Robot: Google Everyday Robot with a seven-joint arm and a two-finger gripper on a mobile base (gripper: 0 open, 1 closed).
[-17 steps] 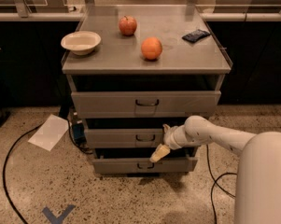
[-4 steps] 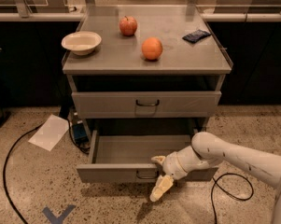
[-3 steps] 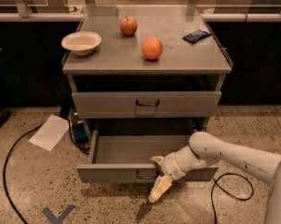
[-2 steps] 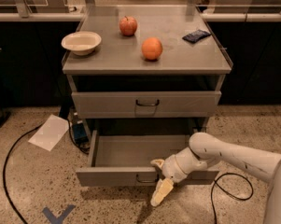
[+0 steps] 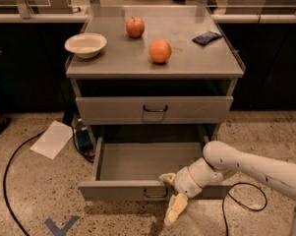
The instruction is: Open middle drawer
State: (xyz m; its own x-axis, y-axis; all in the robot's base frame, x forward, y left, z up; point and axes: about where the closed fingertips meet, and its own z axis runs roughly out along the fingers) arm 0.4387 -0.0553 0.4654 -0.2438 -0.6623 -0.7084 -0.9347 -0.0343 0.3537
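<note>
The middle drawer (image 5: 137,161) is a wide shallow grey tray, pulled far out of the cabinet, and its inside is bare. Its low front carries a small dark wire handle (image 5: 155,194) at centre. My gripper (image 5: 171,194) is at the drawer's front edge, just right of the handle. It is open: one pale finger (image 5: 167,178) rests over the front rim and the other (image 5: 176,210) hangs down before the front. It holds nothing.
The top drawer (image 5: 155,109) is shut. On the cabinet top stand a white bowl (image 5: 85,44), an apple (image 5: 134,27), an orange (image 5: 160,51) and a dark blue packet (image 5: 206,37). A sheet of paper (image 5: 52,139) and black cables (image 5: 10,181) lie on the floor.
The middle drawer was shut at first and now stands pulled far out. My gripper came forward with its front. In the last second it barely moved.
</note>
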